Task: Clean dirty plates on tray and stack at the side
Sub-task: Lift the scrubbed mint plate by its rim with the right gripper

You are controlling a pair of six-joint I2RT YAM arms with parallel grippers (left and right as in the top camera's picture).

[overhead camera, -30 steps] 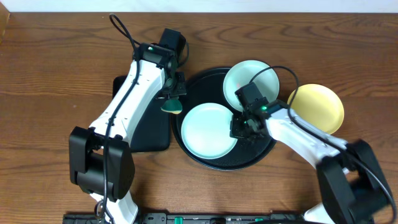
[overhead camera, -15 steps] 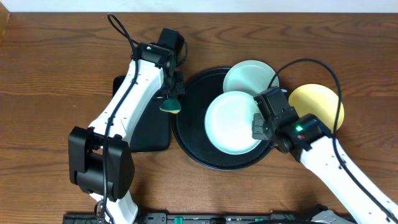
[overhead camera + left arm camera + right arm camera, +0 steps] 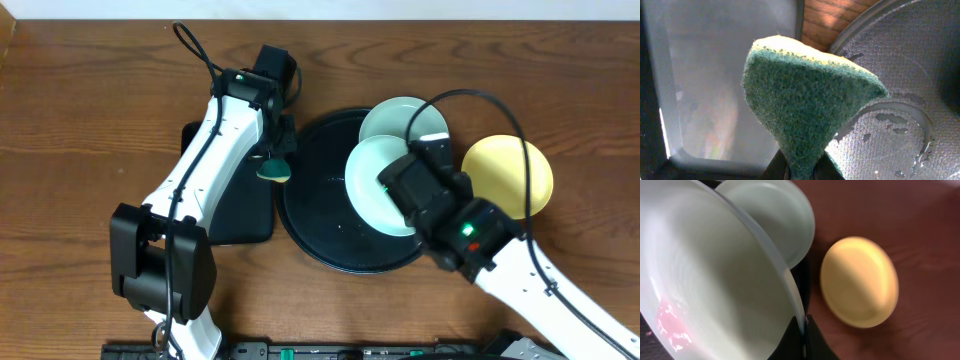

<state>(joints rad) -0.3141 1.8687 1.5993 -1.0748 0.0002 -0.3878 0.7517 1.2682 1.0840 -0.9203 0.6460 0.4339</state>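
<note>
From overhead, the right arm (image 3: 455,215) covers its own jaws and part of the held mint plate (image 3: 368,185). In the left wrist view the bottom edge cuts off the sponge (image 3: 805,95).

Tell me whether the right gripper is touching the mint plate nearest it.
Touching. In the right wrist view, the right gripper pinches that mint plate by its rim.

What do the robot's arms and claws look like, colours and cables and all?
Both are glossy white shells joined by bulky black housings. The left arm and the right arm each carry a small green light near the wrist and a looping black cable. The left claw and right claw have dark fingers.
</note>
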